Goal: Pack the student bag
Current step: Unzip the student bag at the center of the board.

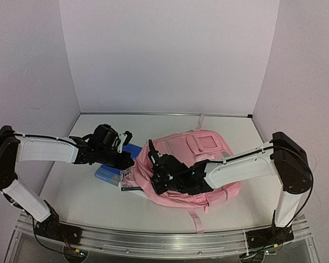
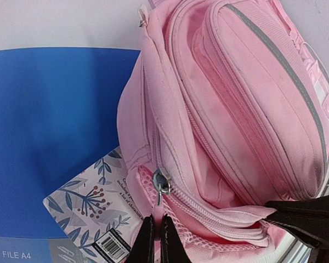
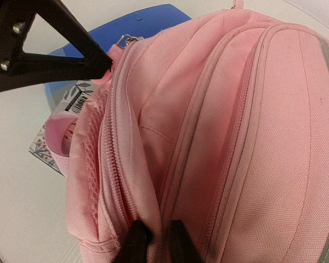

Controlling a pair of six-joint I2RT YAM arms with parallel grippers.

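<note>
Student bag [image 1: 208, 148] is laid on white bench [image 1: 71, 189] inside white walls [image 1: 164, 55], pinched by left pincer [image 2: 157, 230] and right pincer [image 3: 158, 235].

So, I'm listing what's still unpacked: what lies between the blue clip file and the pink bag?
A floral-printed book with a barcode, lying on the blue clip file and reaching under the student bag; the left wrist view shows it.

A: left white-and-black arm [image 1: 44, 149] pose?
B: reaching right, low. left black two-finger gripper [image 2: 157, 226] closed.
A: right white-and-black arm [image 1: 241, 167]?
B: reaching left. right black two-finger gripper [image 3: 157, 229] closed, near the left's.
</note>
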